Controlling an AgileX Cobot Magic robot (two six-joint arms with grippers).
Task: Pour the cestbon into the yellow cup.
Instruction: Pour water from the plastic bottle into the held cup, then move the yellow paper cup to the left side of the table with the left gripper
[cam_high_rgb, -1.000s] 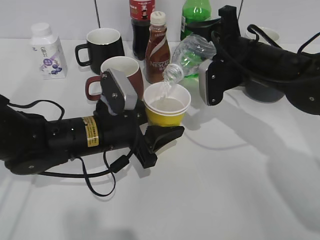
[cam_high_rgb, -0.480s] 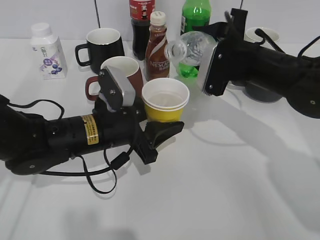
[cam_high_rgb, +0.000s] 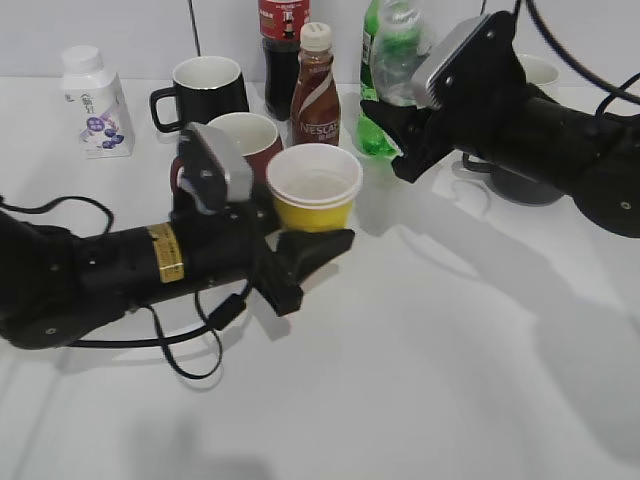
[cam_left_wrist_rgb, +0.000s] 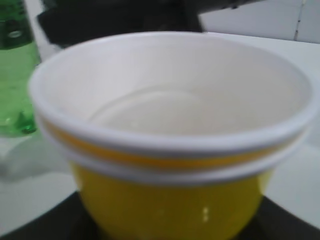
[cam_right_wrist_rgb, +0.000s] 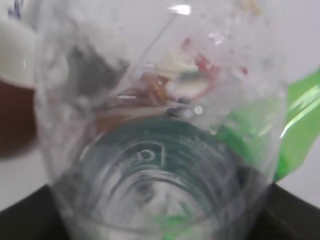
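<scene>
The yellow cup (cam_high_rgb: 314, 195), white inside with water at its bottom, is held in my left gripper (cam_high_rgb: 318, 240), whose black jaws close round its base; it fills the left wrist view (cam_left_wrist_rgb: 170, 150). My right gripper (cam_high_rgb: 395, 125) is shut on the cestbon (cam_high_rgb: 398, 50), a clear capless bottle now held almost upright, up and to the right of the cup, in front of the green bottle. In the right wrist view the clear bottle (cam_right_wrist_rgb: 160, 150) fills the frame between the dark jaws. The cestbon's label is hard to make out.
Behind the cup stand a maroon mug (cam_high_rgb: 240, 135), a black mug (cam_high_rgb: 205, 85), a brown Nescafe bottle (cam_high_rgb: 316, 90), a cola bottle (cam_high_rgb: 282, 40) and a green soda bottle (cam_high_rgb: 375, 135). A white milk bottle (cam_high_rgb: 95, 100) is at far left. A grey mug (cam_high_rgb: 525, 185) sits behind the right arm.
The right gripper tipped the cestbon back from pouring to nearly upright. The stream stopped. The left gripper moved the cup slightly left and back.
</scene>
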